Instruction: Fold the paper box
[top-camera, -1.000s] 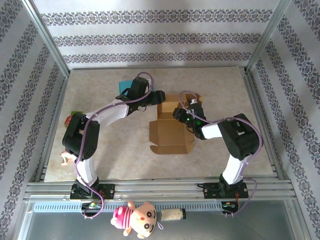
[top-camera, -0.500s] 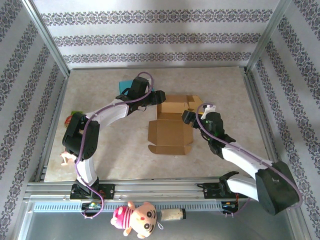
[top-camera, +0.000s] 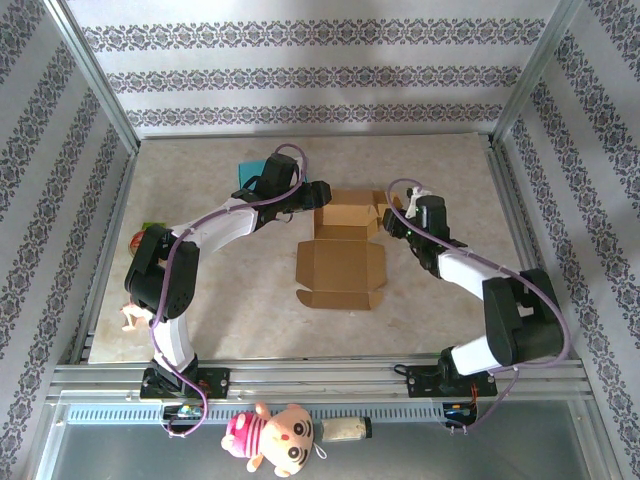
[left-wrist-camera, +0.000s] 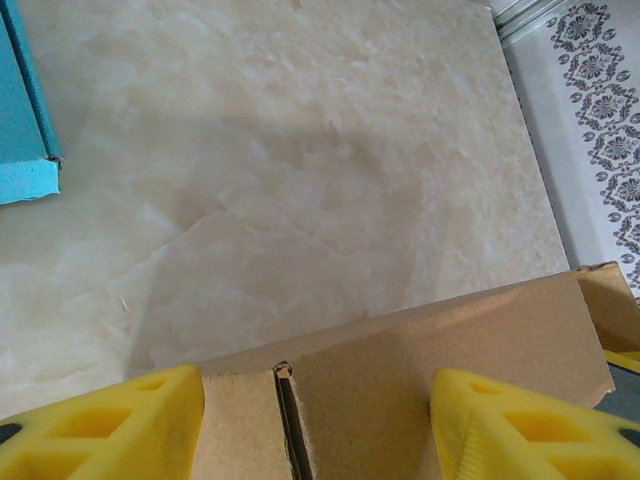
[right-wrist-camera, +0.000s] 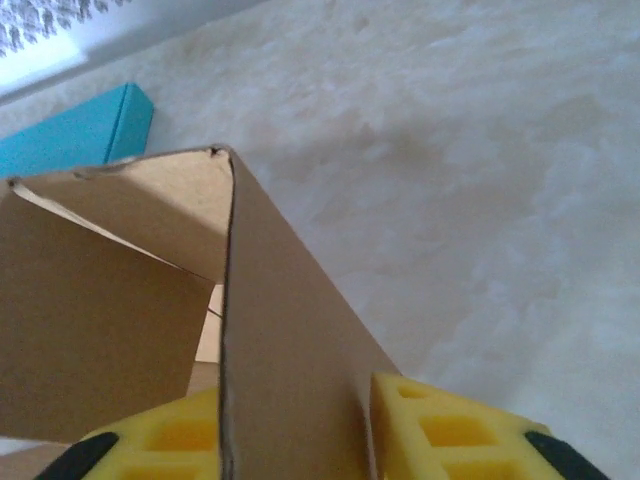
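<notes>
The brown paper box (top-camera: 341, 264) lies mid-table, its lid flap spread flat toward me and its walls standing at the back. My left gripper (top-camera: 318, 196) is at the box's back left corner. In the left wrist view its yellow fingers (left-wrist-camera: 105, 428) stand apart, open, with the cardboard panel (left-wrist-camera: 400, 370) showing between them. My right gripper (top-camera: 391, 220) is at the box's right wall. In the right wrist view that upright wall (right-wrist-camera: 280, 330) runs between the two yellow fingers (right-wrist-camera: 450, 432), which are closing on it.
A teal box (top-camera: 247, 173) lies behind the left gripper, also seen as a teal box (left-wrist-camera: 20, 110) and a teal box (right-wrist-camera: 70, 135). Small toys (top-camera: 143, 234) sit at the table's left edge, a plush doll (top-camera: 270, 435) below the front rail. Metal posts frame the table.
My right arm has swung round from the box's inside to its right side, and its jaws are closing on the right wall. The left arm has not moved.
</notes>
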